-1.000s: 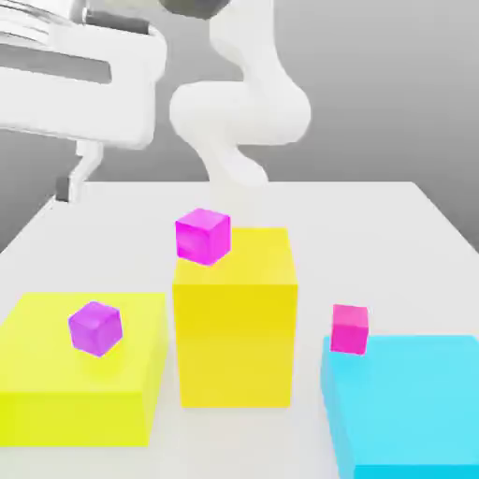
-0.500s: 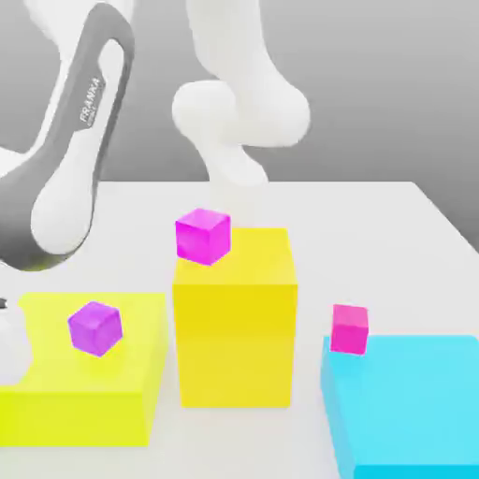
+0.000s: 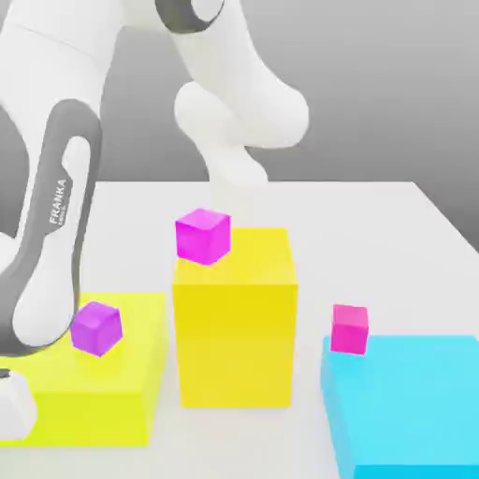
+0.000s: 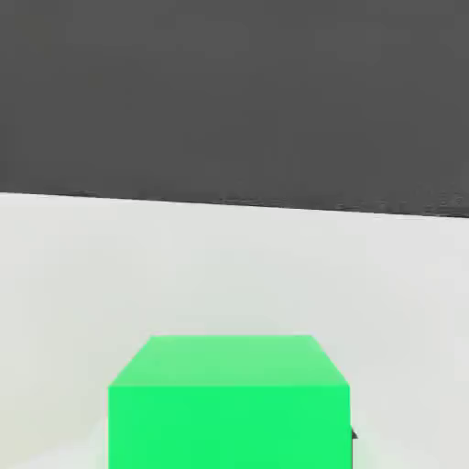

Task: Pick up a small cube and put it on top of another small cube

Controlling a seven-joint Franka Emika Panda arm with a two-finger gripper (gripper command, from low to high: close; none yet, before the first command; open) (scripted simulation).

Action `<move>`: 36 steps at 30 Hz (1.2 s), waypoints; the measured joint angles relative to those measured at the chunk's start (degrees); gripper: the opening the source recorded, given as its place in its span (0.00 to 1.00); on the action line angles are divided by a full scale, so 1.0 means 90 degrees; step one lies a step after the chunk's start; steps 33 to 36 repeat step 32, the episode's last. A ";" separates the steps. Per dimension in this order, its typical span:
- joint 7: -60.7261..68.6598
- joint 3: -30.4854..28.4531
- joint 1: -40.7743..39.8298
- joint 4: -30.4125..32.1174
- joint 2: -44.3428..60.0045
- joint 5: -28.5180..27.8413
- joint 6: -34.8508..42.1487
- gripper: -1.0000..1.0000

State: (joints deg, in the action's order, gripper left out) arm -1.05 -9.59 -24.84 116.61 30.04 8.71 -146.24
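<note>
Arm (image 3: 47, 243) has swung lower to the left of the purple cube (image 3: 95, 327).

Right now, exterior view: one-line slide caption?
Panda arm leans over low yellow block; three small cubes wait on blocks.
</note>
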 joint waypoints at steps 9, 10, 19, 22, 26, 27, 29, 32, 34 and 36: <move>-0.1887 -0.0546 0.0789 0.0974 -0.1932 -0.1139 0.0623 0.00; -0.2221 -0.0581 0.0853 0.1161 -0.2165 -0.1273 0.0678 0.00; -0.4865 -0.0501 0.1001 0.2850 -0.4294 -0.1890 0.1185 0.00; -0.5514 -0.0332 0.0900 0.3418 -0.4978 -0.1777 0.1331 0.00; -0.5850 -0.0331 0.0901 0.3964 -0.4917 -0.1461 0.0865 0.00; -0.5837 -0.0344 0.0909 0.4043 -0.4735 -0.1416 0.0613 0.00; -0.5797 -0.0367 0.0922 0.4176 -0.4373 -0.1345 0.0128 1.00; -0.5797 -0.0367 0.0922 0.4176 -0.4373 -0.1345 0.0128 1.00; -0.5797 -0.0367 0.0922 0.4176 -0.4373 -0.1345 0.0128 1.00; -0.5797 -0.0367 0.0922 0.4176 -0.4373 -0.1345 0.0128 1.00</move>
